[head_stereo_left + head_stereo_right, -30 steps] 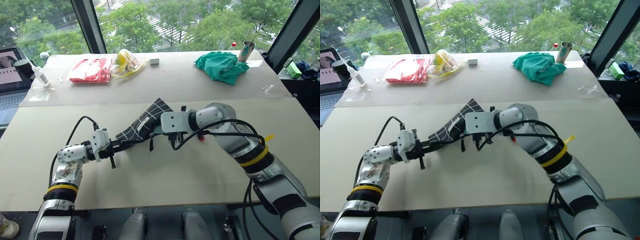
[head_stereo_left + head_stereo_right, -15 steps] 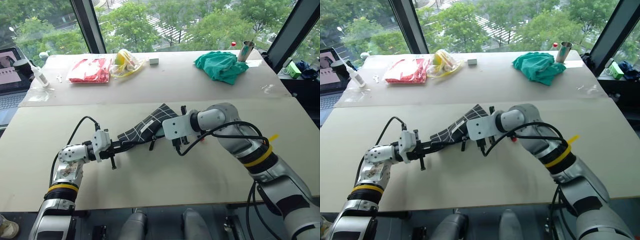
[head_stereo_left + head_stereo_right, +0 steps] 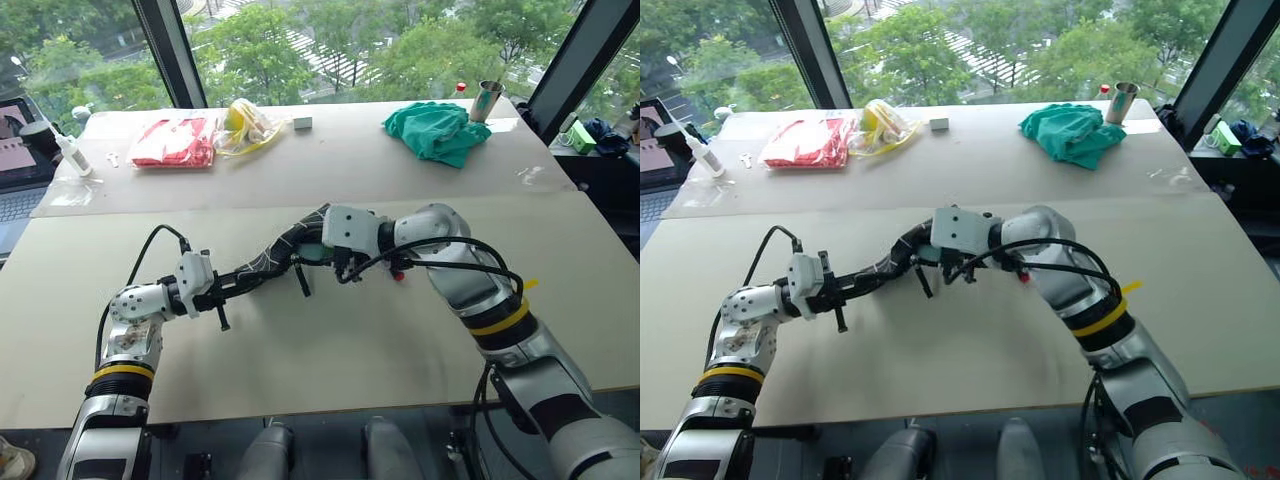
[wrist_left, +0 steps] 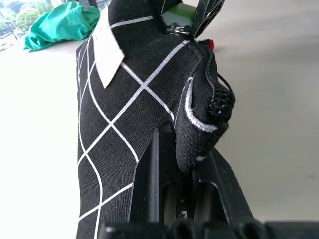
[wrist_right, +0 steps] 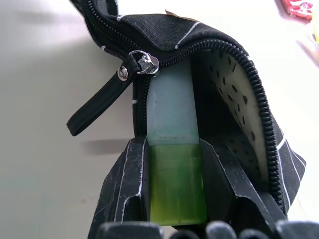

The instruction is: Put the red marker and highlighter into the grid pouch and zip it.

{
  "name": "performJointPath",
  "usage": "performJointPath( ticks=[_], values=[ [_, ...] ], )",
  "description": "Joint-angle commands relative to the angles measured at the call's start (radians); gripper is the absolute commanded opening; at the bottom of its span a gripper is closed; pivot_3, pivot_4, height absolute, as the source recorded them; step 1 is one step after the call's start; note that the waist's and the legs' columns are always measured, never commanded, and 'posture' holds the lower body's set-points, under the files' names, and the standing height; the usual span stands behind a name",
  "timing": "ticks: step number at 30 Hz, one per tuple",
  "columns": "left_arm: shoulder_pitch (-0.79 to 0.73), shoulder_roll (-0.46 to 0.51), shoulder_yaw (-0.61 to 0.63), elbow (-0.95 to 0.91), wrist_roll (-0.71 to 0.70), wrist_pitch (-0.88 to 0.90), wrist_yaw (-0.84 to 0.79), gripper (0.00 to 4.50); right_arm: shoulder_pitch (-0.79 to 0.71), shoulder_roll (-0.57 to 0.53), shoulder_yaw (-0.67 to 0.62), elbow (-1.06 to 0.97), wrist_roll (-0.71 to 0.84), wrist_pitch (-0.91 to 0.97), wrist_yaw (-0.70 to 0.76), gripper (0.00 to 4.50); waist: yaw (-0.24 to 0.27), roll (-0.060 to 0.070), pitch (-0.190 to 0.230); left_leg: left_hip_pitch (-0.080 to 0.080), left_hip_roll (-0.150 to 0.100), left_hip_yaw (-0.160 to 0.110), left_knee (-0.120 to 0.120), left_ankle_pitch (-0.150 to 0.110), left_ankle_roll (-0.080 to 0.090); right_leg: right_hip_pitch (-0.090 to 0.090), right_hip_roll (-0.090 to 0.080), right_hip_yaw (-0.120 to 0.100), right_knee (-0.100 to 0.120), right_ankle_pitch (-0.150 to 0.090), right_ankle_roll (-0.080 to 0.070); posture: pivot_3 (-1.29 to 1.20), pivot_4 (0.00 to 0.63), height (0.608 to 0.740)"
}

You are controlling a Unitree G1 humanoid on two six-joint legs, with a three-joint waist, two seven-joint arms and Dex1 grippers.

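Inside the open mouth of the grid pouch (image 5: 234, 94), above the table (image 3: 330, 360), I saw the highlighter (image 5: 173, 164) half-entered, my right gripper (image 5: 174, 172) clamped on its green cap; my left gripper (image 4: 187, 196) pinched the pouch's corner

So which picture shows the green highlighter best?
The right wrist view: the highlighter sits between the right gripper's fingers, pale body poking into the open grid pouch. The eye views show just a green sliver; the left wrist view, a green edge.
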Motion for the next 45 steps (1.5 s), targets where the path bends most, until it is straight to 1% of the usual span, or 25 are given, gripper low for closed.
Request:
performJointPath(
  ticks=[1,5,6,7,10,12,15,17,20,21,23,25,27,29,33,34,40,44,45],
  values=[
    [0.009,-0.009,-0.028,-0.015,0.004,-0.002,-0.025,0.00,0.004,-0.004,0.016,-0.024,-0.043,-0.092,-0.066,2.65,0.002,0.000,0.000,0.000,0.000,0.000,0.000,0.000,0.000,0.000,0.000,0.000,0.000,0.000,0.000,0.00,0.150,0.740],
    [0.007,-0.006,-0.031,-0.013,0.002,-0.003,-0.029,0.00,0.018,-0.085,0.096,-0.014,-0.142,-0.318,-0.083,4.05,0.004,0.000,0.000,0.000,0.000,0.000,0.000,0.000,0.000,0.000,0.000,0.000,0.000,0.000,0.000,0.00,0.150,0.740],
    [0.008,-0.006,-0.032,-0.013,0.001,-0.004,-0.029,0.00,0.020,-0.096,0.101,-0.015,-0.145,-0.354,-0.082,4.31,0.003,0.000,0.000,0.000,0.000,0.000,0.000,0.000,0.000,0.000,0.000,0.000,0.000,0.000,0.000,0.00,0.150,0.740],
    [0.009,-0.007,-0.032,-0.014,0.001,-0.004,-0.029,0.00,0.022,-0.096,0.091,-0.023,-0.128,-0.336,-0.065,4.45,0.002,0.000,0.000,0.000,0.000,0.001,0.000,0.000,0.000,0.000,0.000,0.000,0.000,0.000,0.000,0.00,0.150,0.740],
    [0.013,-0.009,-0.033,-0.018,0.001,-0.004,-0.029,0.00,0.017,-0.111,0.049,-0.046,-0.072,-0.293,-0.008,4.45,-0.001,0.000,0.000,0.000,0.000,0.001,0.000,0.000,0.000,0.000,0.000,0.000,0.000,0.000,0.000,0.00,0.150,0.740],
    [0.017,-0.012,-0.035,-0.021,0.000,-0.003,-0.028,0.00,-0.008,-0.134,-0.010,-0.051,-0.018,-0.261,0.029,4.45,-0.001,0.000,0.000,0.000,0.000,0.001,0.000,0.000,0.000,0.000,0.000,0.000,0.000,0.000,0.000,0.00,0.150,0.740],
    [0.024,-0.014,-0.035,-0.029,-0.003,0.000,-0.026,0.00,-0.023,-0.183,-0.106,-0.088,0.102,-0.153,0.112,4.45,0.003,0.000,0.000,0.000,0.000,0.001,0.000,0.000,0.000,0.001,0.000,0.000,-0.002,0.000,0.000,0.00,0.150,0.740],
    [0.028,-0.017,-0.027,-0.035,-0.015,0.012,-0.020,0.00,-0.021,-0.240,-0.208,-0.106,0.206,-0.117,0.165,4.45,0.006,0.000,0.000,0.000,0.000,0.000,0.000,0.000,0.000,0.001,0.000,0.000,-0.002,0.000,0.000,0.00,0.150,0.740],
    [0.027,-0.021,-0.006,-0.050,-0.045,0.049,-0.006,0.00,0.023,-0.330,-0.369,-0.157,0.411,0.032,0.266,4.45,0.012,0.000,0.000,0.000,0.000,0.000,0.000,-0.001,0.001,0.001,0.000,0.000,-0.002,0.000,0.000,0.00,0.150,0.740],
    [0.025,-0.025,0.006,-0.060,-0.065,0.077,0.003,0.00,0.048,-0.352,-0.411,-0.169,0.461,0.066,0.280,4.45,0.016,0.000,0.000,-0.001,0.000,0.000,0.000,-0.001,0.002,0.001,0.000,0.000,-0.003,0.000,0.000,0.00,0.150,0.740],
    [0.019,-0.033,0.033,-0.090,-0.112,0.145,0.027,0.00,0.087,-0.374,-0.464,-0.159,0.496,0.115,0.247,4.45,0.021,0.000,0.000,0.000,0.000,0.000,0.000,-0.004,0.007,0.002,0.000,0.000,-0.003,0.000,0.000,0.00,0.150,0.740],
    [0.020,-0.033,0.049,-0.117,-0.139,0.195,0.040,0.00,0.131,-0.388,-0.455,-0.126,0.430,0.097,0.162,4.45,0.020,0.000,0.000,0.001,0.001,0.001,0.000,-0.004,0.007,0.002,0.000,0.000,-0.003,0.000,0.000,0.00,0.150,0.740],
    [0.025,-0.030,0.055,-0.137,-0.146,0.220,0.046,0.00,0.191,-0.386,-0.407,-0.104,0.340,0.097,0.057,4.45,0.020,0.000,0.000,0.001,0.000,0.002,0.000,-0.004,0.007,0.002,0.000,0.001,-0.001,0.000,0.000,0.00,0.150,0.740],
    [0.033,-0.027,0.058,-0.153,-0.145,0.234,0.049,0.00,0.235,-0.328,-0.389,-0.122,0.339,0.180,-0.035,4.45,0.020,0.000,0.000,0.002,0.000,0.002,0.000,-0.004,0.007,0.002,0.000,0.001,-0.001,0.000,0.000,0.00,0.150,0.740],
    [0.043,-0.020,0.058,-0.171,-0.133,0.245,0.047,0.00,0.253,-0.217,-0.352,-0.156,0.345,0.340,-0.168,4.45,0.015,0.000,0.000,0.001,0.001,0.003,0.000,-0.002,0.004,0.000,0.000,0.002,0.000,0.000,0.000,0.00,0.150,0.740],
    [0.045,-0.019,0.057,-0.174,-0.130,0.246,0.046,0.00,0.251,-0.204,-0.339,-0.163,0.344,0.367,-0.187,4.45,0.016,0.000,0.000,0.000,0.000,0.003,0.000,-0.001,0.001,0.000,0.000,0.002,0.000,0.000,0.000,0.00,0.150,0.740],
    [0.046,-0.016,0.052,-0.178,-0.117,0.243,0.044,0.00,0.222,-0.206,-0.254,-0.095,0.283,0.476,-0.287,4.45,0.028,0.000,0.000,0.000,0.000,0.002,0.000,-0.001,0.001,0.001,0.000,0.002,-0.002,0.000,0.000,0.00,0.150,0.740],
    [0.048,-0.021,0.051,-0.185,-0.115,0.241,0.050,0.00,0.240,-0.211,-0.182,-0.057,0.232,0.472,-0.329,4.45,0.026,0.000,0.000,0.000,0.000,0.001,0.000,-0.001,0.002,0.001,0.000,0.002,-0.002,0.000,0.000,0.00,0.150,0.740],
    [0.052,-0.022,0.049,-0.190,-0.114,0.241,0.051,0.00,0.240,-0.204,-0.185,-0.043,0.231,0.469,-0.340,4.45,0.025,0.000,0.000,0.000,0.000,0.002,0.000,-0.001,0.002,0.001,0.000,0.002,-0.002,0.000,0.000,0.00,0.150,0.740]
  ],
)
